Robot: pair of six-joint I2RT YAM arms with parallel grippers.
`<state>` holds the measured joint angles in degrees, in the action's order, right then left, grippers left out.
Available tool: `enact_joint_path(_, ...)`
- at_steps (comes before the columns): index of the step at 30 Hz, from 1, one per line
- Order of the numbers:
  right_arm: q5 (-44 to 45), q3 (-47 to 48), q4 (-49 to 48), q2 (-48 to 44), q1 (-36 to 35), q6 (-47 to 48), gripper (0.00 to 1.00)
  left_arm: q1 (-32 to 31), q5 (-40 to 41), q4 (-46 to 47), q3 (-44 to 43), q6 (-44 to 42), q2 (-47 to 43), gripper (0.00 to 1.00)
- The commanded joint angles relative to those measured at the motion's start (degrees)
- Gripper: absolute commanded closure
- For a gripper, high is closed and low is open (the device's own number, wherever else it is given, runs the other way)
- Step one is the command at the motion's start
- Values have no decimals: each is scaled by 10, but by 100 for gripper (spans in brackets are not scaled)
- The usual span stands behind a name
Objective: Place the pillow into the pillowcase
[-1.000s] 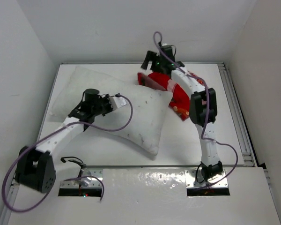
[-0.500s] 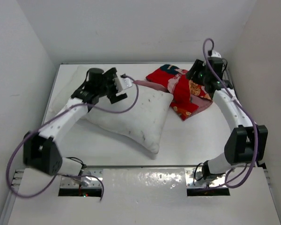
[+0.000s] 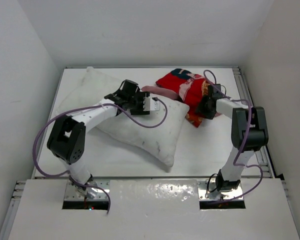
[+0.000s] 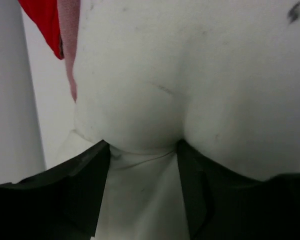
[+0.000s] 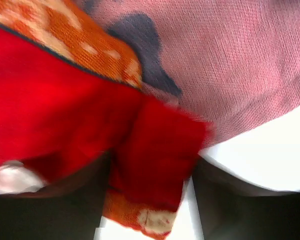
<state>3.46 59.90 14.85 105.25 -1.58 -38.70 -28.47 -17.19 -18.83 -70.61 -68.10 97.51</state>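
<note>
Left gripper – fingers parted, white pillow bulging between them, frame centre. Right gripper fingers straddle a red pillowcase fold – grip uncertain.

A robot test cell in a lab: bare white enclosure walls surround a white table ahead of the grippers.

The pillow is large, plump and white with a few small dark marks, and it lies flat and slantwise across the left and middle of the counter, one corner pointing toward the near edge. The pillowcase is a crumpled red heap with orange patterns and its pinkish inside showing, lying by the far right, its edge touching the pillow's far right corner.
</note>
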Motion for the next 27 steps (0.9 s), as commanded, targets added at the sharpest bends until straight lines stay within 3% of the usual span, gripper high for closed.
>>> enact_joint_path(1,-14,9,-22,6,-2,1,50,-14,13,-48,17,52,43,50)
enact_joint_path(2,-14,-7,-32,-1,0,3,78,-12,17,-61,10,78,47,65)
enact_joint_path(3,1,-12,-39,-23,2,4,93,-7,15,-78,-15,87,51,85)
enact_joint_path(4,14,-14,-36,-36,4,4,100,12,17,-90,-34,104,53,100)
enact_joint_path(10,114,14,-31,-180,-3,85,100,142,-15,-164,-205,262,40,100)
enact_joint_path(15,123,-50,-69,-310,-78,199,100,191,33,-138,-186,310,-35,100)
enact_joint_path(17,55,-129,-85,-374,-125,219,95,193,46,-128,-152,310,-71,100)
enact_joint_path(21,-125,-236,-54,-454,-175,238,45,199,40,-128,-101,317,-122,100)
enact_joint_path(24,-164,-247,6,-501,-218,260,44,199,34,-128,-73,313,-153,100)
enact_joint_path(27,-111,-202,60,-534,-245,302,48,200,37,-124,-59,298,-167,100)
